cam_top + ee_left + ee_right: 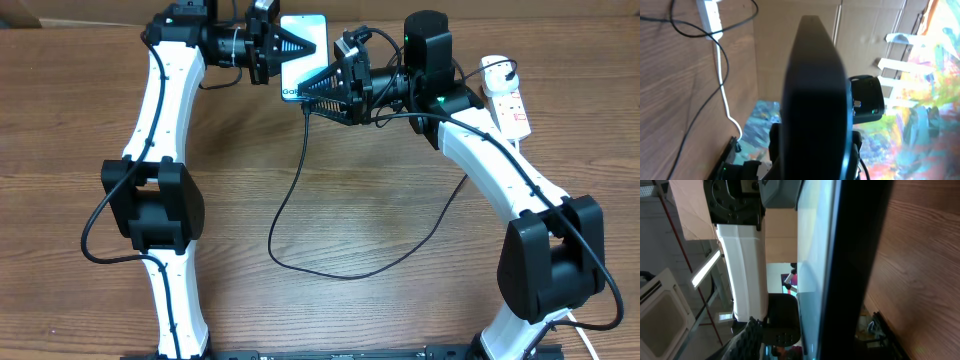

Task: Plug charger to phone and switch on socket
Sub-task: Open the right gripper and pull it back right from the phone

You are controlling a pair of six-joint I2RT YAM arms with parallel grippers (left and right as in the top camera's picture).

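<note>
The phone [314,30] is lifted at the back of the table, its blue-white screen facing up. My left gripper [298,46] is shut on it from the left. In the left wrist view its dark back [815,100] fills the middle. In the right wrist view it stands edge-on [816,255]. My right gripper [308,92] sits at the phone's near end, opening around the charger's connector tip, which is itself hidden. The black cable [285,200] hangs from that tip and loops across the table toward the white power strip [508,100] at the far right.
The power strip's thick white cord [722,85] runs off the table edge in the left wrist view, with the strip [710,15] at the top left. Both arm bases stand at the front. The wood table [380,310] lies under the cable loop.
</note>
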